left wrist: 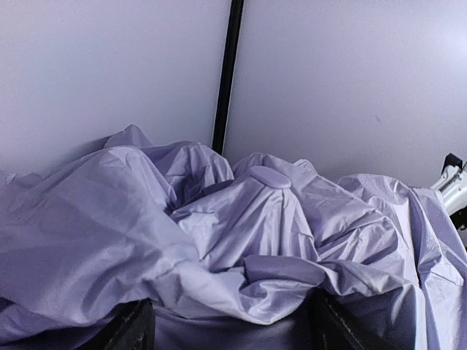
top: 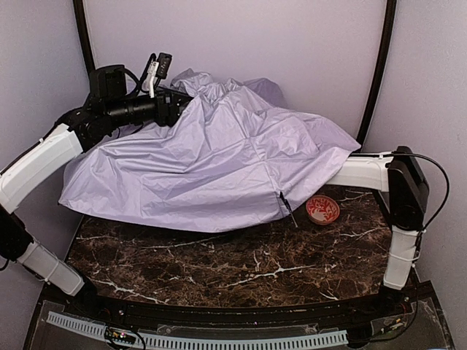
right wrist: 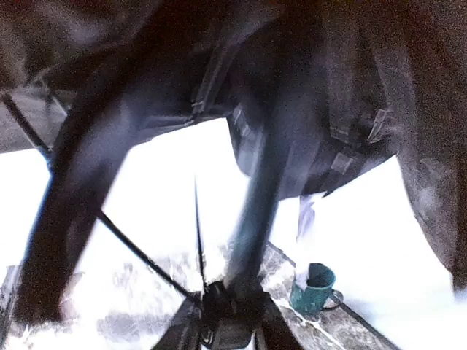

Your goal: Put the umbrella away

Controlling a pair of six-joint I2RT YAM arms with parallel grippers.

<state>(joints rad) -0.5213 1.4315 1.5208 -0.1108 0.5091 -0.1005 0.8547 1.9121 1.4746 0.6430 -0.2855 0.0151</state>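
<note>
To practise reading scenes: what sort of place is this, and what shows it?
Probably a robot lab booth, not a home: plain pale walls framed by black poles, a left arm and right arm bolted at the edge of a marble-patterned table, and props: an umbrella and a bowl.

Dark veined marble table (top: 219, 270); pale lavender walls (top: 241, 44); two black poles (top: 82, 33) at the back corners

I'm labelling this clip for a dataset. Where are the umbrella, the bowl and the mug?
umbrella (top: 219, 160): top view, middle of its lavender cloth.
bowl (top: 322, 209): top view, its red patterned inside.
mug (right wrist: 309, 296): right wrist view, its green side.
</note>
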